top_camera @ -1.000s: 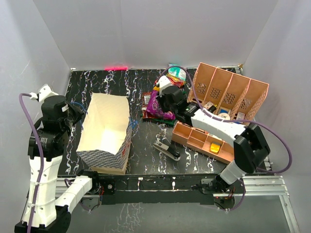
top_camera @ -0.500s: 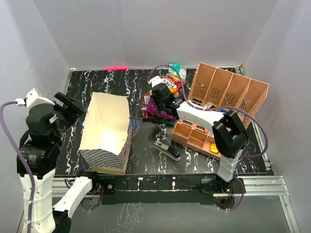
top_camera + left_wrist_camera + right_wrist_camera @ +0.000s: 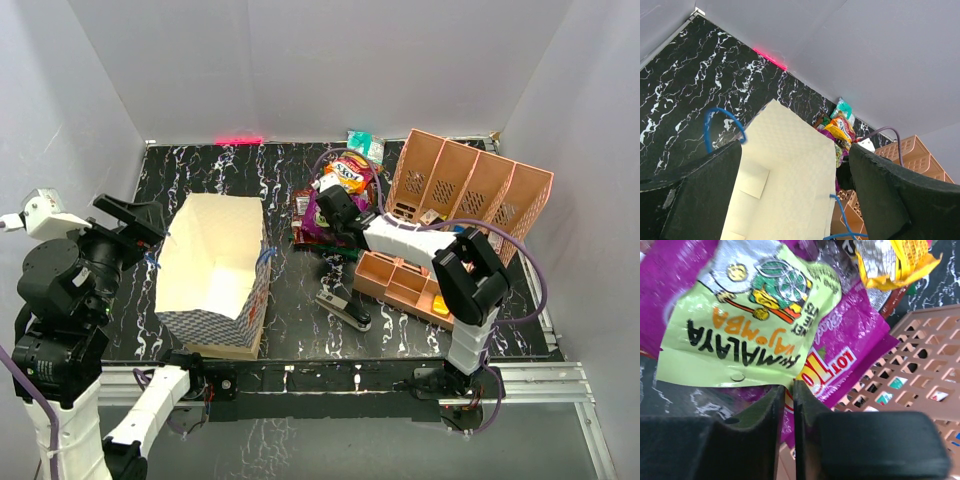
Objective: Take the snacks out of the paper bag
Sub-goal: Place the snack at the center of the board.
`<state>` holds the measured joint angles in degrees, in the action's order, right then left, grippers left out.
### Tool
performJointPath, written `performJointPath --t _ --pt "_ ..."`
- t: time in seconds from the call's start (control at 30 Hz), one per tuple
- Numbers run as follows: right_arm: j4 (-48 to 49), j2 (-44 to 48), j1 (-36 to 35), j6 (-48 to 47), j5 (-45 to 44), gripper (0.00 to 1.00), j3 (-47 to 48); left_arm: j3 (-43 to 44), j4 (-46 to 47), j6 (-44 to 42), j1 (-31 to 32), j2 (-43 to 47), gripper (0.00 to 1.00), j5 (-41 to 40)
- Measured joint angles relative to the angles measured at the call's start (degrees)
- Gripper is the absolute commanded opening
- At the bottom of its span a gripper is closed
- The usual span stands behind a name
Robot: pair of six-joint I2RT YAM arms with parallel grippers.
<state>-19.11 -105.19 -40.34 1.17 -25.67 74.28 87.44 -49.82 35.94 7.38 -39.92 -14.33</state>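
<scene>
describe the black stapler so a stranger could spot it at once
Start from the salmon-pink plastic organiser on the right of the black marbled table. Just off the near-left corner of its low tray, towards the cream paper bag, lies the black stapler. It alone is long and dark; the shiny coloured snack packets lie farther back.

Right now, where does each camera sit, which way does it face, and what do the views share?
Top external: above, behind the bases, looking down; left arm, right arm, paper bag, snacks.
Left wrist: left of the bag, looking across its mouth; open left gripper frames it.
Right wrist: close over the snacks; shut right gripper at the bottom.
Shared: snacks in all three.
</scene>
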Motion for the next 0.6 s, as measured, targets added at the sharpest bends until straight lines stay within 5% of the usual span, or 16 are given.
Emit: performJointPath --t 0.2,0.37,0.6 --pt "-0.66 3.63 0.02 -0.94 -1.75 0.72 -2.86 -0.02 -0.20 -0.48 0.00 0.00 0.95 0.52" --pt "-1.55 9.77 0.09 0.13 0.17 0.97 -2.82 -0.02 -0.35 -1.05 0.00 0.00 0.96 0.79" --pt "-4.31 19.71 0.24 2.40 6.82 0.98 -3.19 -0.33 -0.02 -1.46 0.00 0.13 0.97 1.88"
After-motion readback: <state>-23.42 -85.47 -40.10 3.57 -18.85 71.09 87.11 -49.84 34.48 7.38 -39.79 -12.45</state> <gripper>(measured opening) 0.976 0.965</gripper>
